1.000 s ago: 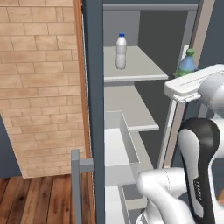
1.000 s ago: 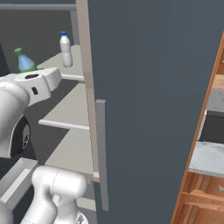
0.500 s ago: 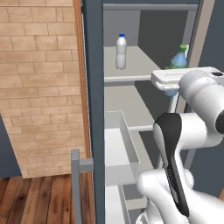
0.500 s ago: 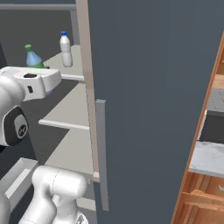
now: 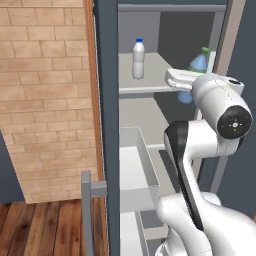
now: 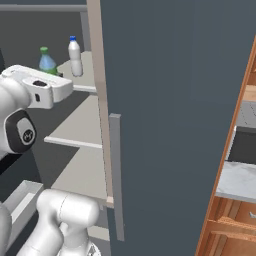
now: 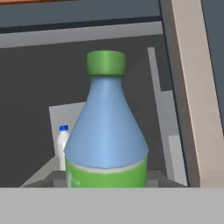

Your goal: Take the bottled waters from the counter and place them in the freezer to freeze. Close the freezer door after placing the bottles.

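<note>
Green-capped bottle (image 5: 198, 64) is now carried deeper toward the freezer shelf (image 5: 155, 75), upper right of frame.
It is clenched by the end effector; light, slippery plastic, best gripped at its labelled body beside the blue-capped bottle (image 5: 138, 58).

Kitchen: open freezer (image 5: 165, 150), marbled counter (image 6: 239, 181).
</note>
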Motion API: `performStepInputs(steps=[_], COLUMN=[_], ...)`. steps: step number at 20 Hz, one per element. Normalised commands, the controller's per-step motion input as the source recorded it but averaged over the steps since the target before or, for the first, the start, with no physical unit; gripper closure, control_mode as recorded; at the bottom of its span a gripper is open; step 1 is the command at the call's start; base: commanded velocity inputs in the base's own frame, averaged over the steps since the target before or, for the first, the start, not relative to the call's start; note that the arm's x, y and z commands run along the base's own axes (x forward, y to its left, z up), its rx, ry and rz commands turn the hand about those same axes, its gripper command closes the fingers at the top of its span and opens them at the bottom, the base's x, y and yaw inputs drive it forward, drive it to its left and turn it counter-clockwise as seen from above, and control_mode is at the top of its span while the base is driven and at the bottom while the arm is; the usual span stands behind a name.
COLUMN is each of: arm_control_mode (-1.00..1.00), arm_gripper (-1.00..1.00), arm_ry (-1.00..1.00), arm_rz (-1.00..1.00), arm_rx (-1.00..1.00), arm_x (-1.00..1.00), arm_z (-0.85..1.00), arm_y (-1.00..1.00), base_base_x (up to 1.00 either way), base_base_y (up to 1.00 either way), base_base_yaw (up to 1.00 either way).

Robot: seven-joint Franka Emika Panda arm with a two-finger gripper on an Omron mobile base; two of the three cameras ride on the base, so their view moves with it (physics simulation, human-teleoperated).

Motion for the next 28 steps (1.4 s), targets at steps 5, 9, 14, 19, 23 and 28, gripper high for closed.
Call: performStepInputs(steps=[5, 9, 14, 19, 23, 28], arm_control_mode=[-1.0, -1.0, -1.0, -1.0, -1.0, -1.0], arm_gripper=[1.0, 1.0, 1.0, 1.0, 1.0, 1.0], arm_ry=[0.03, 0.06, 0.02, 0.0, 0.0, 0.02], arm_rz=[-0.01, 0.0, 0.0, 0.0, 0.0, 0.0], arm_rx=[0.1, 0.05, -0.01, -0.06, -0.01, -0.01], arm_x=[0.37, 0.54, 0.53, 0.39, 0.29, 0.46], arm_z=[0.0, 0.0, -0.01, -0.02, 0.0, -0.03], arm_y=[-0.09, -0.15, -0.02, 0.0, 0.0, 0.0], base_base_x=[0.0, 0.0, 0.0, 0.0, 0.0, 0.0], base_base_y=[0.0, 0.0, 0.0, 0.0, 0.0, 0.0], base_base_yaw=[0.0, 0.0, 0.0, 0.0, 0.0, 0.0])
